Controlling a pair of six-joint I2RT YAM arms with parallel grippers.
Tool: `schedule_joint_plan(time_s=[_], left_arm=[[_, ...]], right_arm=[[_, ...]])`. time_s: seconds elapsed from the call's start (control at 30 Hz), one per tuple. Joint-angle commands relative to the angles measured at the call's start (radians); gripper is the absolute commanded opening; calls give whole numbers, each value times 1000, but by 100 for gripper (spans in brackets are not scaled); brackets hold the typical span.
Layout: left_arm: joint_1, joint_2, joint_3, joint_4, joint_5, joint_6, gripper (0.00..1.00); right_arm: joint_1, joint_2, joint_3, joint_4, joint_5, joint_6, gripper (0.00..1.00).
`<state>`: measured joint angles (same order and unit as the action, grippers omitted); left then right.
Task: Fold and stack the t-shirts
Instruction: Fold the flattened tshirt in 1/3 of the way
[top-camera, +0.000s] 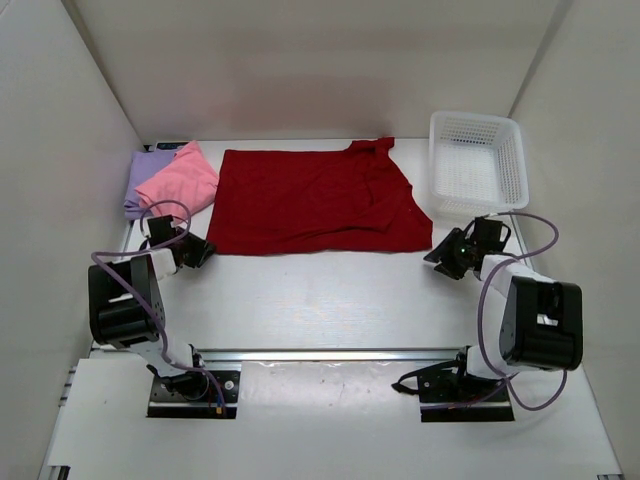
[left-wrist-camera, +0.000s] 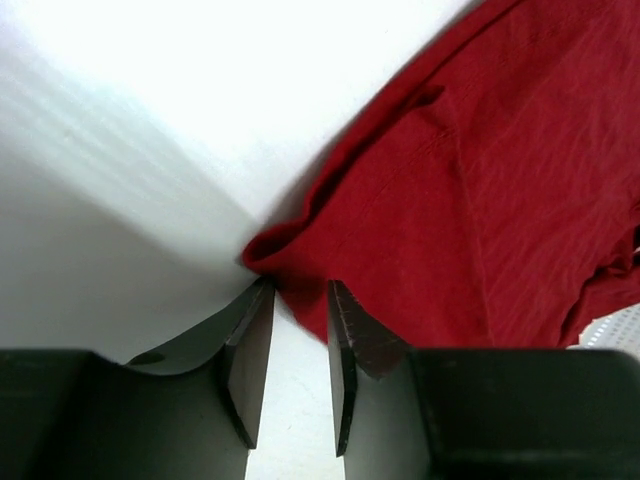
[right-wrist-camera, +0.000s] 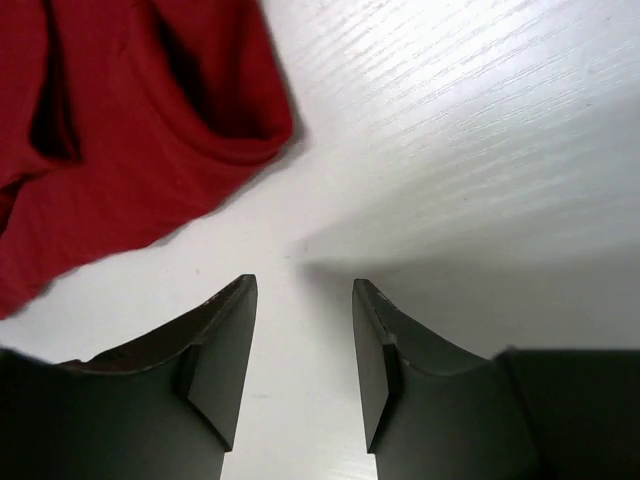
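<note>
The dark red t-shirt (top-camera: 320, 200) lies spread flat across the middle of the table. At the far left, a folded pink t-shirt (top-camera: 180, 180) rests on a lavender t-shirt (top-camera: 143, 172). My left gripper (top-camera: 200, 250) sits low at the red shirt's near-left corner. In the left wrist view its jaws (left-wrist-camera: 300, 285) stand a little apart, with the hem of the red shirt (left-wrist-camera: 480, 200) lying just at the fingertips and bare table between the fingers. My right gripper (top-camera: 437, 258) is off the near-right corner, open (right-wrist-camera: 304, 283) and empty, the red shirt (right-wrist-camera: 120, 150) ahead to its left.
A white lattice basket (top-camera: 477, 165) stands at the back right, just behind the right arm. White walls close in the table on the left, back and right. A metal rail (top-camera: 330, 354) runs along the near edge by the arm bases.
</note>
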<state>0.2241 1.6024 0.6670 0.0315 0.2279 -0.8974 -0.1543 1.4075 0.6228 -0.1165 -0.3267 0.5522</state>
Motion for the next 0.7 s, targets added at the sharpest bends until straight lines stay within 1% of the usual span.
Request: schedule_joint_plan(time_s=[0.0, 0.03, 0.1, 0.17, 0.2, 0.23, 0.33, 0.37, 0.43, 0.47, 0.5, 0.53, 0.57, 0.6, 0.63, 0.67], left_arm=[[-6, -73, -43, -31, -50, 32, 40], [-5, -84, -56, -56, -59, 28, 43], [-3, -90, -78, -51, -71, 31, 45], [9, -85, -95, -44, -70, 26, 43], [11, -72, -104, -10, -52, 20, 42], [14, -62, -109, -4, -41, 11, 38], [14, -3, -72, 24, 8, -8, 37], [11, 5, -58, 27, 5, -9, 38], [9, 22, -46, 47, 7, -24, 35], [1, 24, -38, 56, 16, -21, 33], [1, 39, -37, 64, 33, -28, 26], [4, 45, -27, 56, 37, -28, 19], [9, 48, -21, 67, 33, -18, 13], [9, 45, -20, 68, 30, -18, 9], [9, 48, -23, 62, 28, -18, 2], [12, 50, -15, 67, 27, -11, 0]], right_arm=[[-1, 36, -15, 196, -21, 90, 41], [-1, 47, -11, 216, -2, 94, 42], [-1, 71, 11, 232, 2, 94, 42], [-10, 116, 23, 250, 27, 98, 41], [-11, 128, 43, 248, 43, 95, 41], [-16, 152, 54, 250, 52, 100, 40], [-31, 203, 64, 279, 61, 111, 33], [-25, 215, 77, 287, 70, 120, 32], [-10, 225, 89, 290, 100, 109, 29], [-7, 232, 109, 282, 104, 109, 27], [-2, 240, 120, 266, 100, 112, 20], [5, 245, 130, 264, 101, 109, 15], [9, 249, 130, 256, 100, 107, 12], [18, 248, 130, 264, 106, 109, 5], [19, 248, 132, 252, 95, 109, 0], [21, 246, 127, 256, 95, 110, 1]])
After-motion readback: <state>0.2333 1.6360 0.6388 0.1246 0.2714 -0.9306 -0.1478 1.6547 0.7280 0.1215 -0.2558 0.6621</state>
